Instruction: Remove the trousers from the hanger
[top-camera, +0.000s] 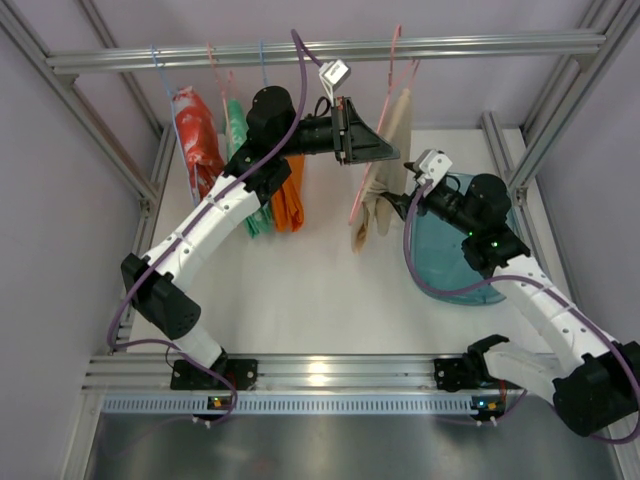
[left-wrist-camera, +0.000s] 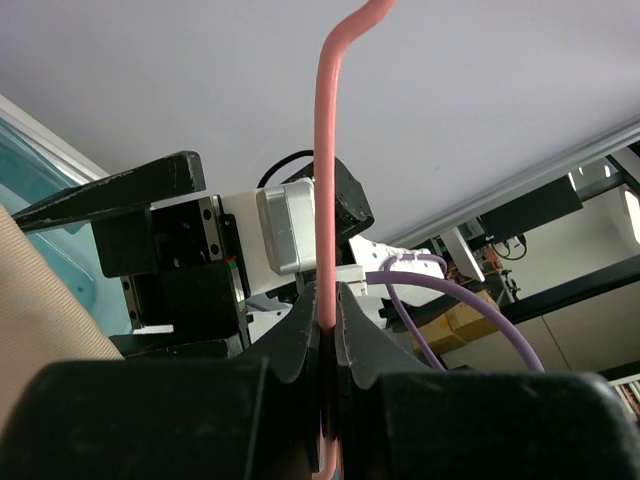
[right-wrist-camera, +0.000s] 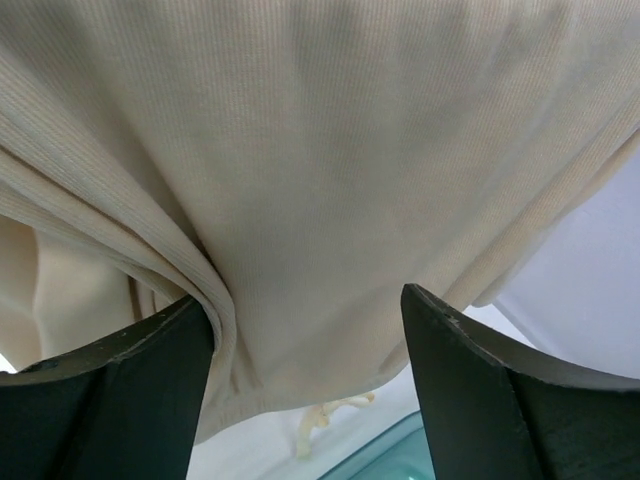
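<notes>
The pale beige trousers (top-camera: 378, 200) hang from a pink hanger (top-camera: 391, 70) on the rail, right of centre. My left gripper (top-camera: 343, 130) is shut on that hanger's thin pink wire (left-wrist-camera: 326, 150), which runs up from between the jaws (left-wrist-camera: 328, 300). My right gripper (top-camera: 394, 207) is at the trousers' lower part from the right. Its jaws stand wide apart (right-wrist-camera: 308, 300) with the beige cloth (right-wrist-camera: 320, 150) hanging between them, and a fold lies against the left finger (right-wrist-camera: 150, 380). A drawstring tie (right-wrist-camera: 320, 418) dangles below. The orange trousers (top-camera: 290, 195) hang further left, partly behind my left arm.
A green garment (top-camera: 237, 125) and a red-and-white one (top-camera: 195, 135) hang at the rail's left end (top-camera: 120, 62). A teal basin (top-camera: 450, 265) sits on the white table under my right arm. Frame posts (top-camera: 540, 130) stand at both sides.
</notes>
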